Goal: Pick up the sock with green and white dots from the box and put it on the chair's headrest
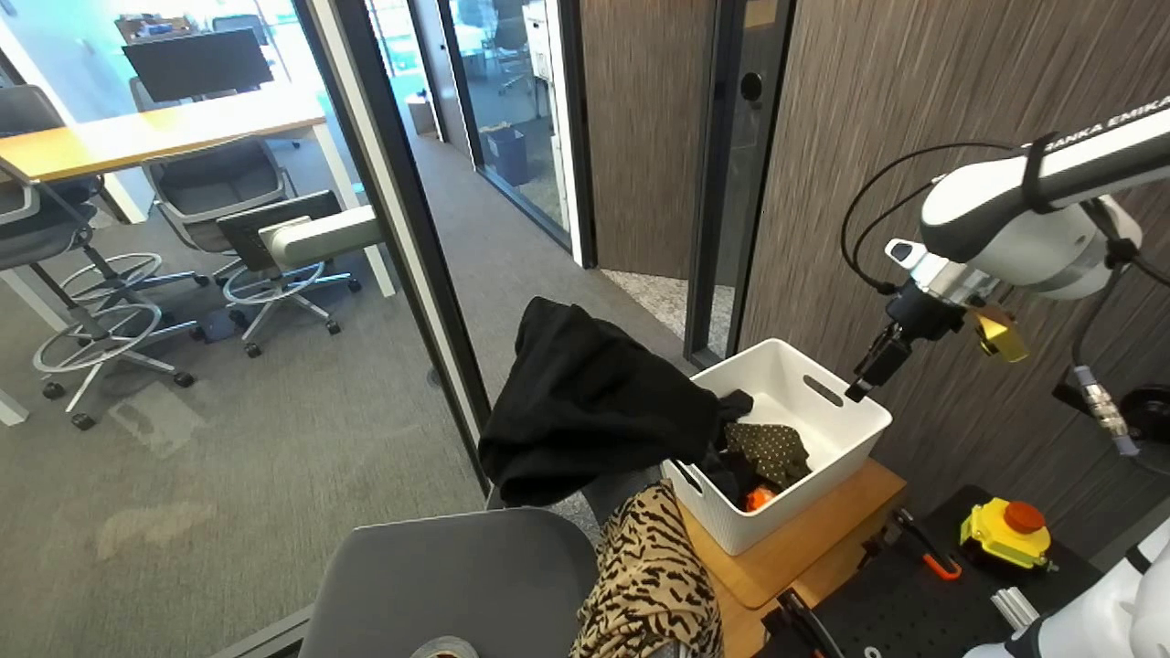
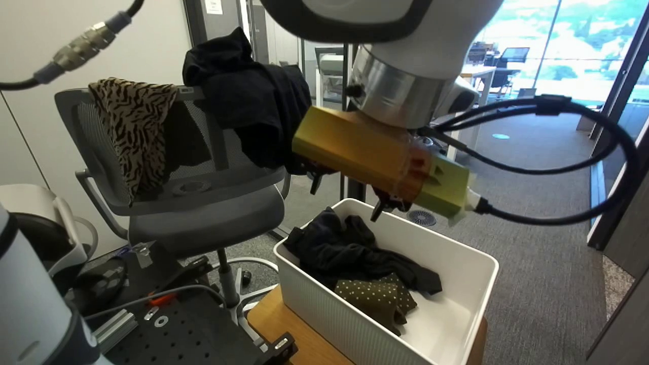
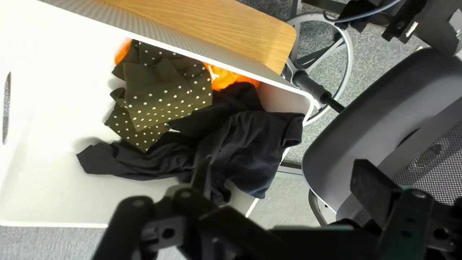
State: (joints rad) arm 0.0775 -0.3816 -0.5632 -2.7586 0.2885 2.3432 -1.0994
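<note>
- The hand (image 3: pixel 282 173) hangs in the air above the box (image 2: pixel 334 314), its fingers (image 3: pixel 368 182) spread wide with a plain gap between them.
- In an exterior view the fingers point down as two separate dark prongs, beneath a yellow case (image 2: pixel 355 147) fixed to the white arm (image 2: pixel 461 30).
- The sock (image 3: pixel 166 90), dark green with white dots, lies crumpled inside the box, close to one long wall and well below the hand.
- Dark clothes (image 3: pixel 249 144) lie bunched right against the sock, heaped mostly toward the end nearer the chair (image 2: pixel 218 220).
- Something orange (image 3: pixel 231 76) peeks out on both sides of the sock; I can't make out what it is.
- The box is white, and it stands on a wooden bench (image 1: pixel 795 546).
- The chair, grey with a mesh back, is near the bench.
- Its headrest (image 2: pixel 187 91), the top of that back, bears a tiger-print cloth (image 2: pixel 134 132) on one side and a black cloth (image 2: pixel 268 96) on the other.
- Near the bench I see a red button (image 1: pixel 1024 517) on a yellow housing, sitting on a black plate (image 1: pixel 914 603).
- Farther off, a desk (image 1: pixel 164 132) stands with grey office chairs (image 1: pixel 219 183) beside it.
</note>
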